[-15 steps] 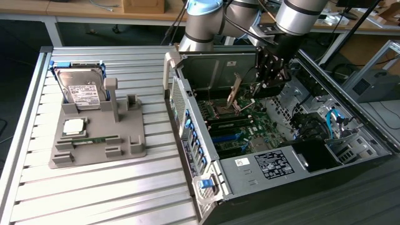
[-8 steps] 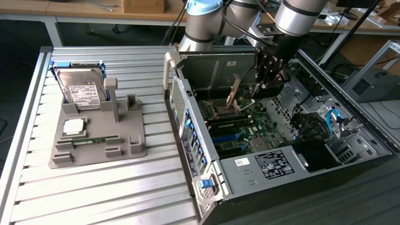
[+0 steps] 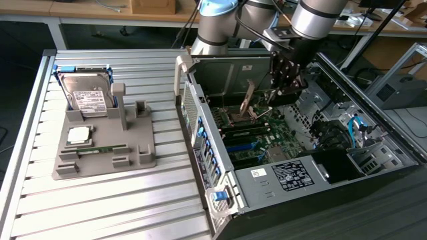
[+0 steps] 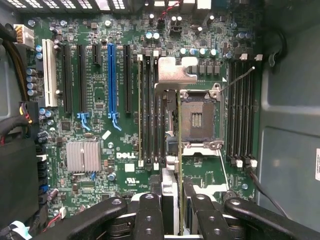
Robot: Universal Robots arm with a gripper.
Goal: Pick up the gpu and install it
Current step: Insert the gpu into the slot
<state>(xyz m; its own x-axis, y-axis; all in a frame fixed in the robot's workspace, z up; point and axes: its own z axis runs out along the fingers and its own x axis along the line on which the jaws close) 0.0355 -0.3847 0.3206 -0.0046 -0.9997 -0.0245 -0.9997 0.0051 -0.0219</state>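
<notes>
In the exterior view, my gripper (image 3: 279, 92) hangs inside the open computer case (image 3: 220, 165), above the motherboard (image 3: 257, 140). It is shut on the gpu (image 3: 249, 99), a thin tan-brown card that stands on edge and slightly tilted. In the wrist view the gpu (image 4: 178, 145) appears edge-on, running from between my black fingers (image 4: 150, 217) out to its silvery metal end (image 4: 175, 71). The card hovers over the memory slots beside the CPU socket (image 4: 197, 117). The blue expansion slot (image 4: 112, 80) and the black slots beside it stand bare, off to one side of the card.
A grey holder (image 3: 100, 155) on the slatted table at the exterior view's left carries a hard drive (image 3: 90, 95), a processor chip (image 3: 79, 134) and a green memory stick (image 3: 100, 148). Case walls, the drive cage (image 3: 347, 160) and cables ring the motherboard.
</notes>
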